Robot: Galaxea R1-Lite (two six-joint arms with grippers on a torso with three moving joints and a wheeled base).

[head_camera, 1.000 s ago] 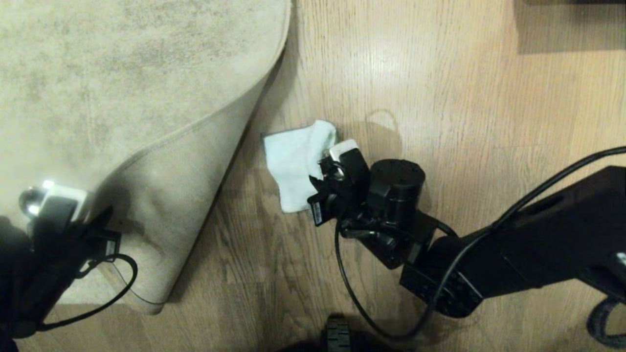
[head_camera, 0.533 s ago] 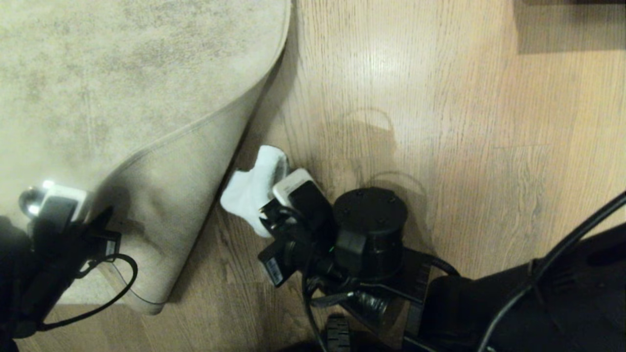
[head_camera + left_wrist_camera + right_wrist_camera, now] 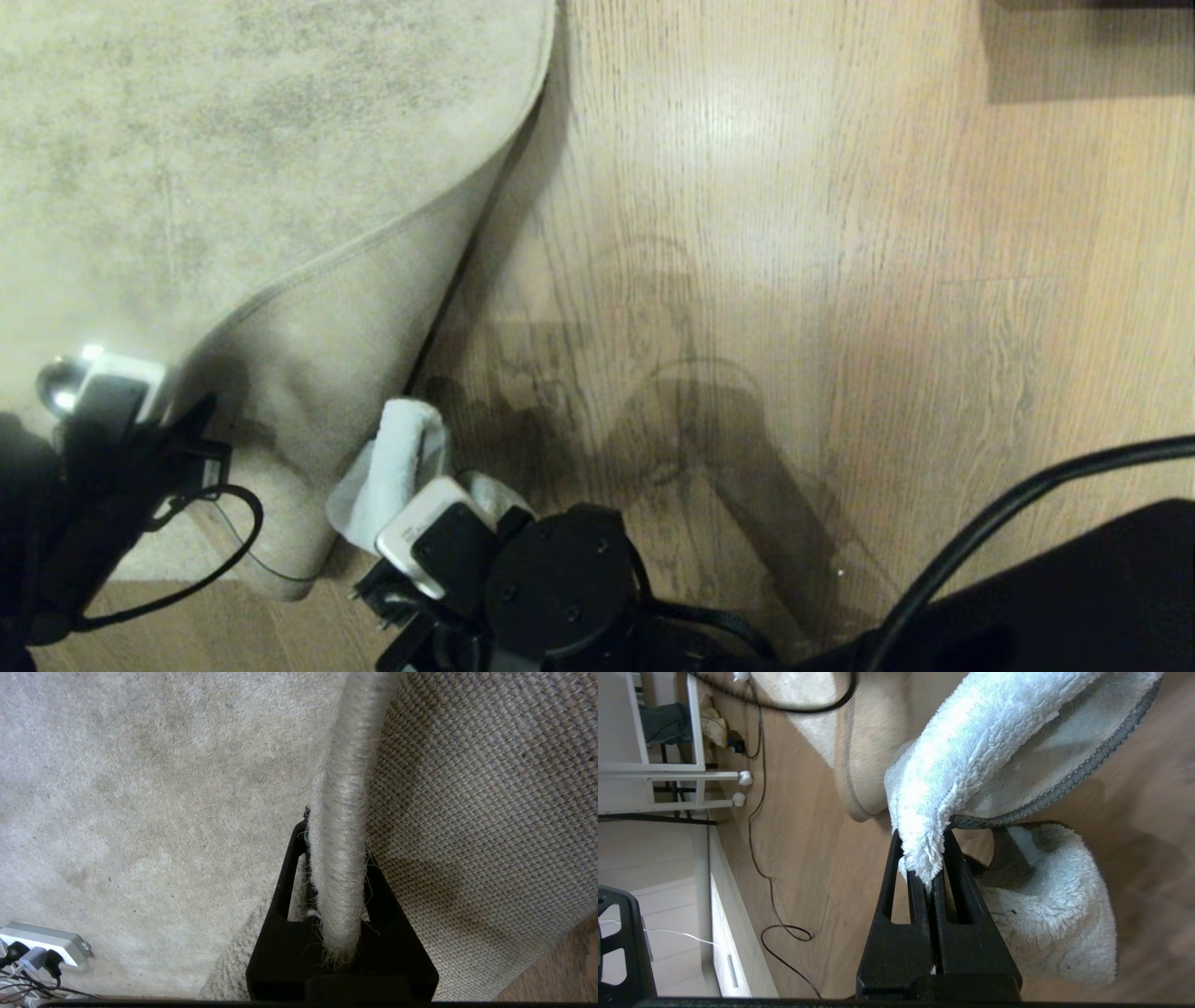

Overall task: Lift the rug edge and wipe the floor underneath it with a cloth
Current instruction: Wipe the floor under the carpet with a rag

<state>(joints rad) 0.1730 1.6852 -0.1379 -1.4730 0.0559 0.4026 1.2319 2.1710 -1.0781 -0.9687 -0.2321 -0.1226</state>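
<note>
So the left gripper [image 3: 337, 877] is pinching the rug edge [image 3: 343, 812] between closed fingers and holding that corner peeled up off the floor [image 3: 794, 233], pale underside facing out toward the bare planks. The right gripper [image 3: 927, 877] is clamped tight on one end of the cloth [image 3: 971, 756], and the rest of the cloth is flopping loose past the fingertips. In the head view the cloth [image 3: 392, 457] is hanging in the air, overlapping the edge of the lifted flap, near the bottom of the frame, with the right gripper [image 3: 425, 509] just behind it. What matters here: the fold line of the rug is running diagonally away from the robot, and the strip of floor it uncovers is lying along that line, just to the rug side of the cloth. I'd guess the next wipe needs to go along that diagonal, hugging the flap. The right arm is the only free one, the left being busy holding the rug up.
</note>
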